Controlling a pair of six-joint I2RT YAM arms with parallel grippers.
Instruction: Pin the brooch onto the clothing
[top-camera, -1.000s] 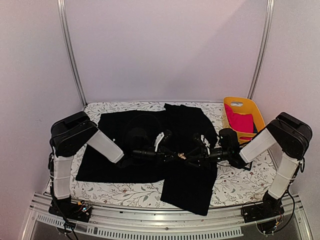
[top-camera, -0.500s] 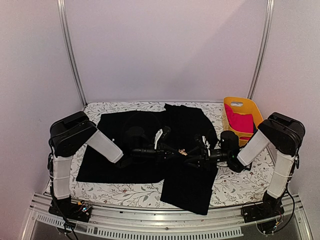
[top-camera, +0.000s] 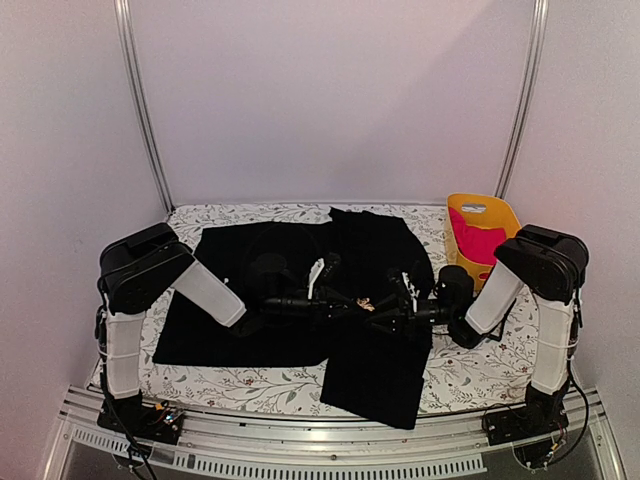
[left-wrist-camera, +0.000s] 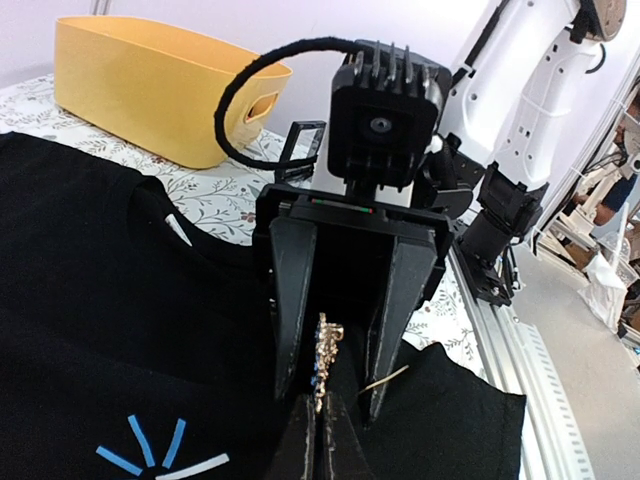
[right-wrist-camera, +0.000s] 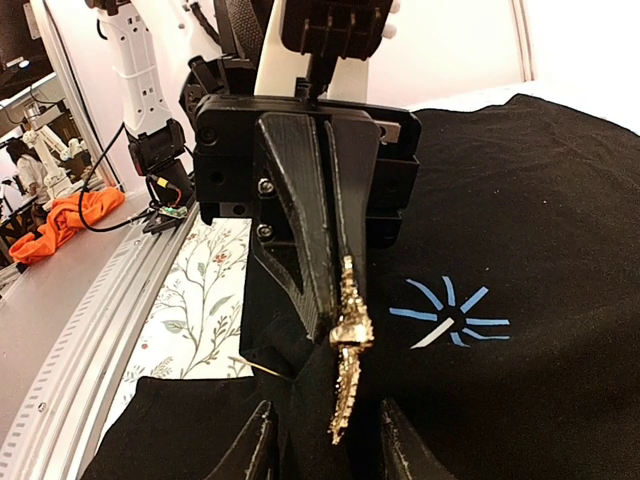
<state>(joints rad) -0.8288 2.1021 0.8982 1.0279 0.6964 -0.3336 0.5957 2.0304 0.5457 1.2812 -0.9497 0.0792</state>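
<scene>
Tip to tip over the table (top-camera: 250, 385): left claw (right-wrist-camera: 338, 315) and right claw (left-wrist-camera: 328, 400); brooch (right-wrist-camera: 347, 340) filled the slot between right claw's spread fingers (left-wrist-camera: 290, 300). A yellow basket (top-camera: 505, 225) walled the far right corner. Far half of shirt (top-camera: 300, 235) lay unobstructed.

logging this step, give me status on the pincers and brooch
Left pincer shut on the brooch, above the black shirt. Right pincer open, straddling it. Nothing seen in the way.

Small golden brooch (right-wrist-camera: 347, 330) upright, over spread black long-sleeved shirt (right-wrist-camera: 520, 200)
</scene>
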